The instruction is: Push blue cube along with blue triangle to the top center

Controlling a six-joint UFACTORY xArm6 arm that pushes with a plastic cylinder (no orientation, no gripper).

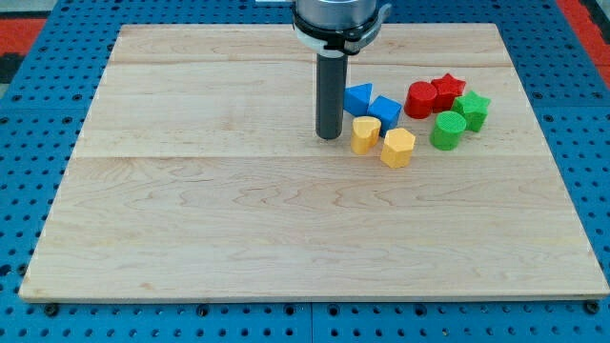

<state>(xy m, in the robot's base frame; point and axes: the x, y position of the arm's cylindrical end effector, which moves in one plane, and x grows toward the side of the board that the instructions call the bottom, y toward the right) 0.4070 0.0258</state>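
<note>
The blue triangle (pixel 357 98) and the blue cube (pixel 385 110) lie side by side, touching, right of the board's middle in the upper half. My tip (pixel 330 136) rests on the board just left of the blue triangle and left of the yellow heart-shaped block (pixel 364 134). No gap shows between the rod and the blue triangle.
A yellow hexagon block (pixel 397 148) lies right of the yellow heart. A red cylinder (pixel 419 99), a red star (pixel 445 91), a green star (pixel 471 110) and a green cylinder (pixel 447 130) cluster at the view's right. The wooden board (pixel 238 219) sits on a blue pegboard.
</note>
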